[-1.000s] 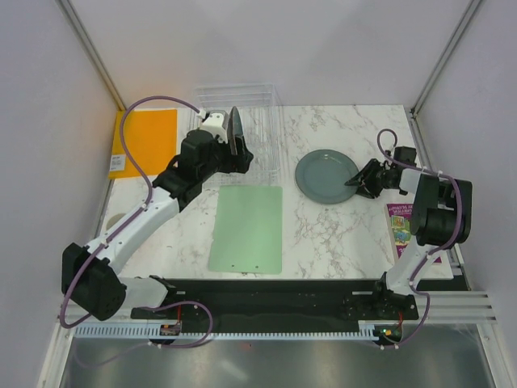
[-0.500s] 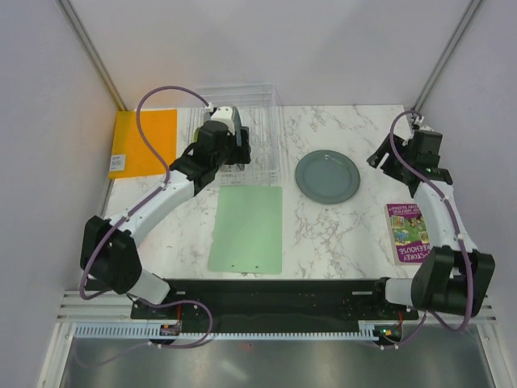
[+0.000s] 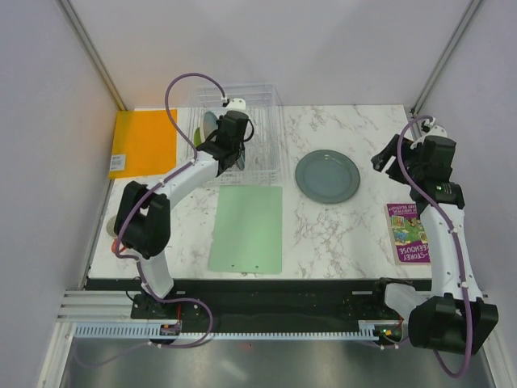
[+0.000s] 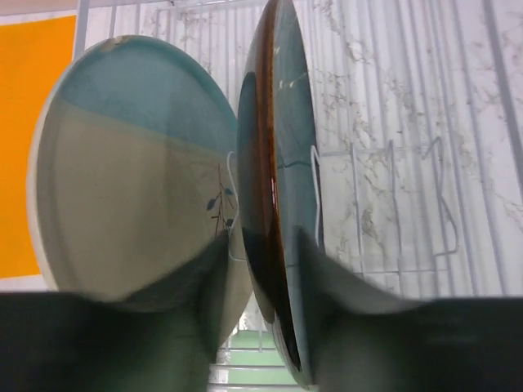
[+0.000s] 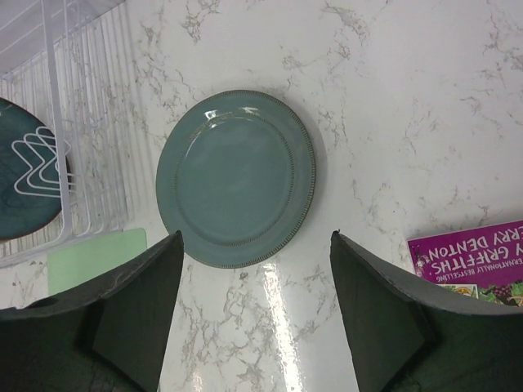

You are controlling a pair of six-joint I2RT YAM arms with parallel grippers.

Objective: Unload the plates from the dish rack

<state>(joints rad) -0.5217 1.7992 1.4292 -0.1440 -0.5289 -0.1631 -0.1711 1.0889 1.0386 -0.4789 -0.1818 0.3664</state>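
Marble tabletop (image 3: pixel 339 234), glossy round teal-grey plate (image 5: pixel 235 178)

White-black arms (image 3: pixel 182 179), purple cables (image 3: pixel 194 76)

top: looked down from high behind the arms, saw the whole worktop (image 3: pixel 339 234) | left wrist: very close, faced an upright dark plate (image 4: pixel 282 163) in the dish rack (image 4: pixel 392 204) | right wrist: looked straight down from higher up | shared: top and right wrist both saw the teal-grey plate (image 5: pixel 235 178)
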